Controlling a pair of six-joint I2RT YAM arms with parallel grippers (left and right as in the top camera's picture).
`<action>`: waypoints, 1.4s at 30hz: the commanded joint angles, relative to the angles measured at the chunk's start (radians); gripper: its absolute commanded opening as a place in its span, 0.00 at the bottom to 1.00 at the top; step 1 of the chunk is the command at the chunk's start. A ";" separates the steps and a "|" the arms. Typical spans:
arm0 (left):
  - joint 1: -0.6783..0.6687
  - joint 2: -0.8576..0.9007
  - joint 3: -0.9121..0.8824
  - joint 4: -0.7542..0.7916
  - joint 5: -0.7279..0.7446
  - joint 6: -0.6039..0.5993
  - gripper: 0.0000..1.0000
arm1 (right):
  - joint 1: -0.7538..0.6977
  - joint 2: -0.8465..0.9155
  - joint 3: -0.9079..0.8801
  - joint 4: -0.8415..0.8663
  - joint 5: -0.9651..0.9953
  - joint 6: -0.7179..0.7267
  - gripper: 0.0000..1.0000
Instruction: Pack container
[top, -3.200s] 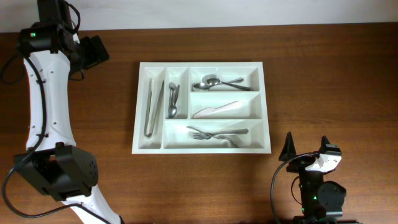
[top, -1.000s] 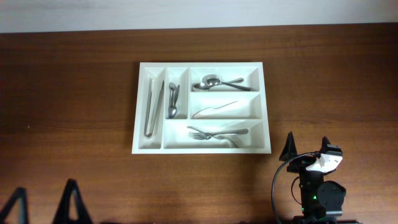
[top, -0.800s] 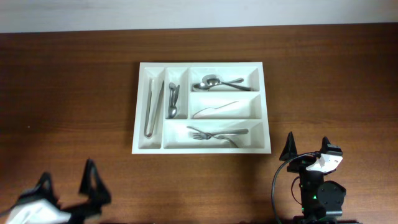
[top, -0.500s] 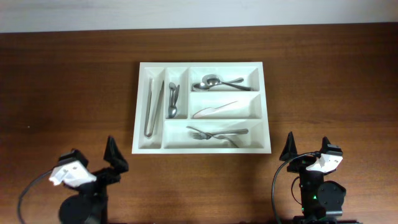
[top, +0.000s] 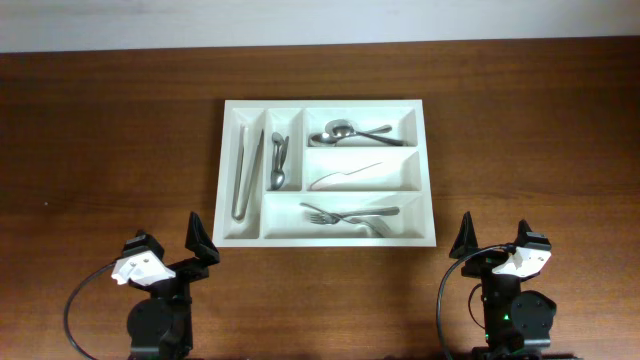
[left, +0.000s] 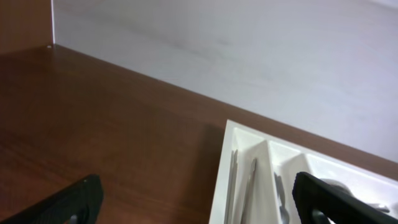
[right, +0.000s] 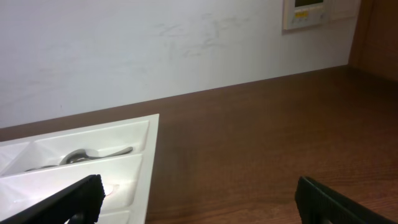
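The white container (top: 430, 170) lies in the middle of the wooden table. Its narrow compartments hold metal tongs (top: 245, 172) and small spoons (top: 278, 160). Its wide compartments hold spoons (top: 346, 132), a white knife (top: 345, 177) and forks (top: 350, 214). My left gripper (top: 170, 245) is open and empty near the front edge, just below the container's front left corner. My right gripper (top: 495, 243) is open and empty below its front right corner. The container also shows in the left wrist view (left: 249, 132) and in the right wrist view (right: 93, 127). Both gripper openings, left (left: 199, 205) and right (right: 199, 205), show only table and tray.
Bare dark wood table (top: 110, 150) surrounds the container on all sides. A pale wall (right: 155, 43) runs along the far table edge, with a wall panel (right: 314, 12) at the upper right.
My left arm has swung down from the far left of the table to the front left edge, its gripper open and level. The right gripper and the container's contents have not moved.
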 joint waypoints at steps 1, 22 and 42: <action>0.006 -0.012 -0.034 0.008 -0.008 0.017 0.99 | 0.005 -0.010 -0.005 -0.008 0.016 0.003 0.99; 0.007 -0.101 -0.109 0.036 0.020 0.301 0.99 | 0.005 -0.010 -0.005 -0.008 0.016 0.003 0.99; 0.007 -0.099 -0.108 -0.025 0.098 0.399 0.99 | 0.005 -0.010 -0.005 -0.008 0.016 0.004 0.99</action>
